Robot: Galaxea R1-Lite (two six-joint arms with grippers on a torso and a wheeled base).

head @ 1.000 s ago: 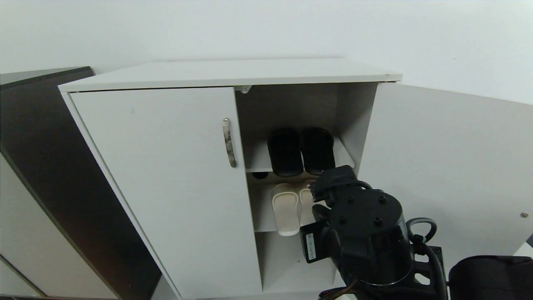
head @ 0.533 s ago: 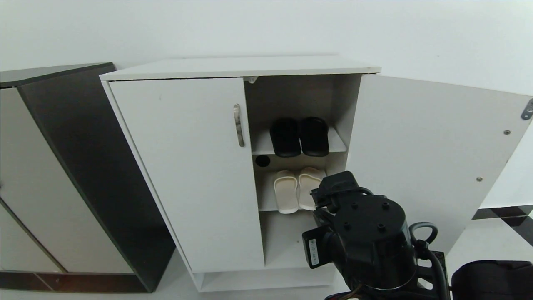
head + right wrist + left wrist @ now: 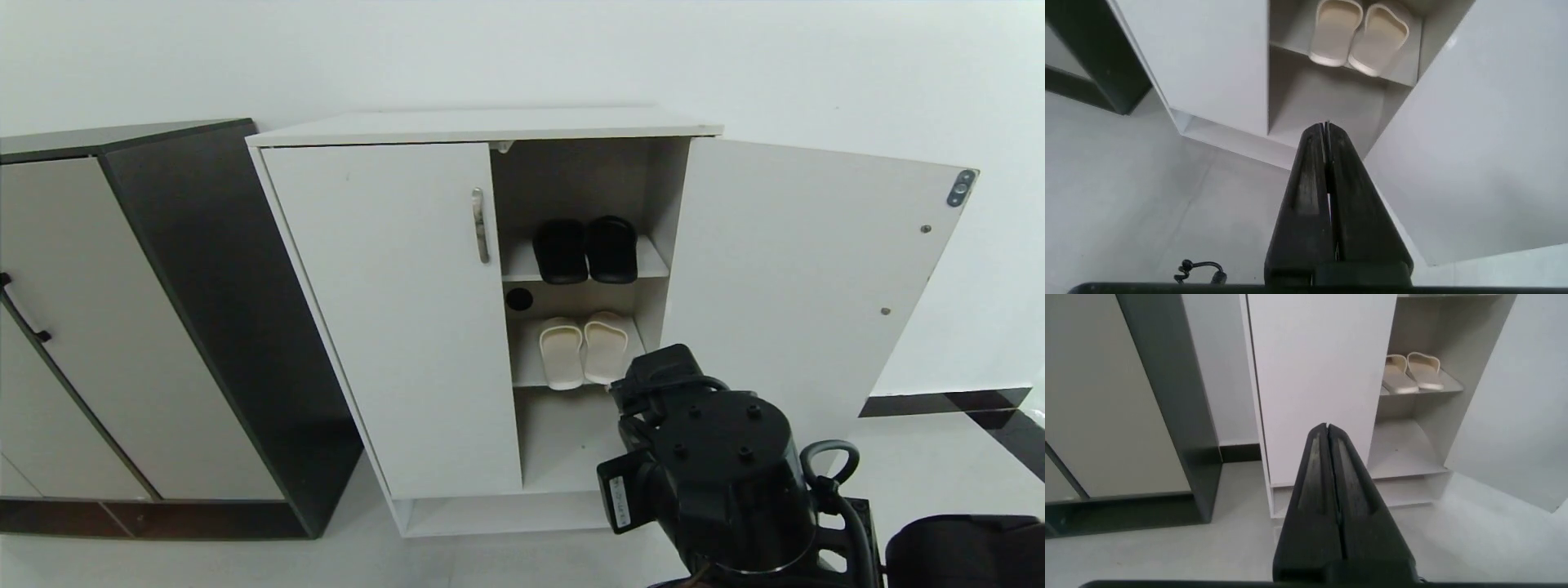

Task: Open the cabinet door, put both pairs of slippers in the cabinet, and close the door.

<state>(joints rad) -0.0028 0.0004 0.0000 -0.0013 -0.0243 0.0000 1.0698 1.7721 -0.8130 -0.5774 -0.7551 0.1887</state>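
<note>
The white cabinet stands with its right door swung wide open and its left door closed. A black pair of slippers rests on the upper shelf. On the shelf below lies a white pair of slippers, also seen in the left wrist view and the right wrist view. My right arm hangs low in front of the open compartment, a short way back from it. The right gripper is shut and holds nothing. The left gripper is also shut and empty, low in front of the closed door.
A dark cabinet with pale doors stands close beside the white one on the left. The open door juts out on the right. A metal handle sits on the closed door. Pale floor spreads in front.
The whole head view has shifted: the camera has drawn back, so the cabinet looks smaller and its base and the floor now show. The slippers stay on their shelves.
</note>
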